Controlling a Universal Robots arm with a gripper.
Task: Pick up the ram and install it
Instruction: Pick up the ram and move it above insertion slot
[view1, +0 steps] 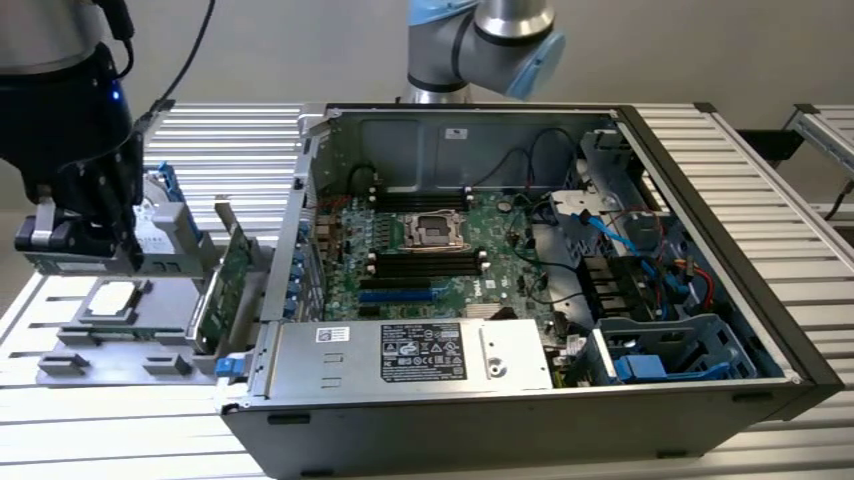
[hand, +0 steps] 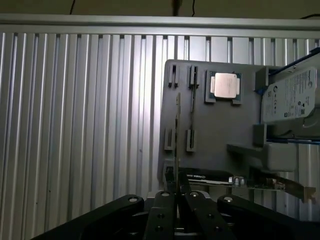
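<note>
My gripper (hand: 177, 194) is shut on the ram (hand: 177, 135), a thin dark stick seen edge-on that reaches out from between the fingertips. It hangs slightly off the line of the empty slot posts (hand: 169, 140) of the grey parts holder (hand: 220, 130) below. A second thin stick (hand: 192, 97) stands in the neighbouring posts. In the exterior view the gripper (view1: 100, 245) hangs above the holder (view1: 134, 335) at the exterior view's left, away from the open computer case (view1: 534, 300). The black memory slots (view1: 420, 263) lie beside the processor socket (view1: 434, 228).
The holder also carries a processor chip (hand: 225, 85), a hard drive (hand: 292, 97) and a green expansion card (view1: 234, 275) standing upright between holder and case. Inside the case are cables (view1: 627, 225), a power supply (view1: 427, 350) and a blue drive cage (view1: 667, 350).
</note>
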